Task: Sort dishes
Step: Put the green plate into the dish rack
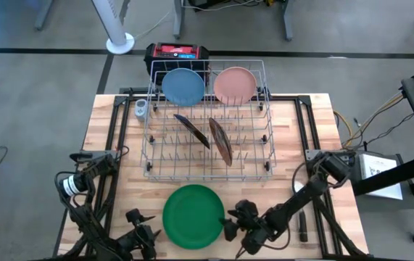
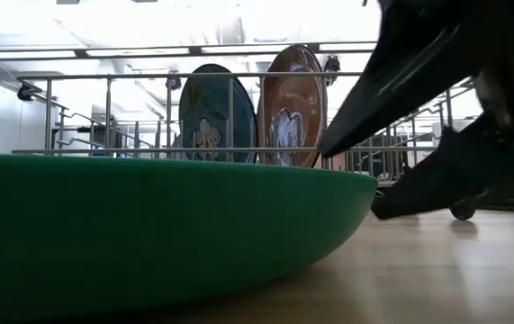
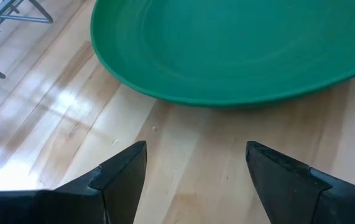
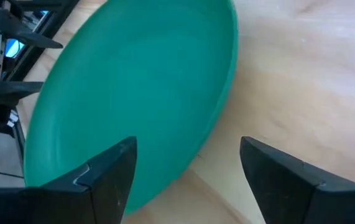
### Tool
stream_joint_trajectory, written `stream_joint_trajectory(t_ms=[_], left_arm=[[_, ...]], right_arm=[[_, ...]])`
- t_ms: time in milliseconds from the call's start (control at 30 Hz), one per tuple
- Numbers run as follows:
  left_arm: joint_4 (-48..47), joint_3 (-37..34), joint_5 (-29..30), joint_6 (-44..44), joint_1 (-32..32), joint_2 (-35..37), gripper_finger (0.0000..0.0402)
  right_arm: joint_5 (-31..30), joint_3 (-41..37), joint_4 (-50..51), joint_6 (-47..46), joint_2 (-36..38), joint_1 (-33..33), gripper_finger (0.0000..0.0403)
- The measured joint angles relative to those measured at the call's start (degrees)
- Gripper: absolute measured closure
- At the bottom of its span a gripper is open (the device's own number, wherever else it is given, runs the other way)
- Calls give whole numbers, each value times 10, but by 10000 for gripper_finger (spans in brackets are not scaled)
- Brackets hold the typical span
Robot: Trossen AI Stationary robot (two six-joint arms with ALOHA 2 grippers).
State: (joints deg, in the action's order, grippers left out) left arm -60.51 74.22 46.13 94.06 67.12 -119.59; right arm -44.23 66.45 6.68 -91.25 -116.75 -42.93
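Observation:
A large green plate (image 1: 193,215) lies flat on the wooden table near its front edge. My left gripper (image 1: 151,236) stands open just to its left; in the left wrist view (image 3: 196,168) the plate's rim (image 3: 227,99) lies ahead of the fingertips, apart from them. My right gripper (image 1: 230,226) is open at the plate's right rim (image 4: 221,118). In the low view, one finger (image 2: 365,117) is above the rim and one (image 2: 419,193) beside it. A blue plate (image 1: 183,85), a pink plate (image 1: 233,85), a dark blue plate and a brown plate (image 1: 192,130) (image 1: 220,141) stand on edge in the wire rack (image 1: 265,163).
The rack fills the table's far half. A small grey object (image 1: 141,109) sits by its left side, and a red-and-black box (image 1: 177,52) stands behind it. A dark stick-like thing (image 1: 301,226) lies on the table at the near right. Bare wood shows on either side of the green plate.

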Motion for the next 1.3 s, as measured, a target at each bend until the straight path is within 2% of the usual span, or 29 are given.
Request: stream_joint_trajectory(t_ms=[100,333,467,867,1067,1300], left_arm=[[0,-1,0,0,0,0,138],[0,-1,1,0,-3,0,138],[0,-1,40,-4,-8,0,138],[0,-1,43,-20,-22,0,138],[5,-1,43,-20,-24,1,138],[6,0,43,-19,-24,1,138]], right_arm=[[26,0,1,4,-1,12,127],[29,0,-1,19,-1,21,138],[32,-1,-1,32,-1,25,148],[80,-1,-1,59,-1,49,209],[97,-1,2,78,-1,56,272],[94,-1,6,94,-1,55,385]])
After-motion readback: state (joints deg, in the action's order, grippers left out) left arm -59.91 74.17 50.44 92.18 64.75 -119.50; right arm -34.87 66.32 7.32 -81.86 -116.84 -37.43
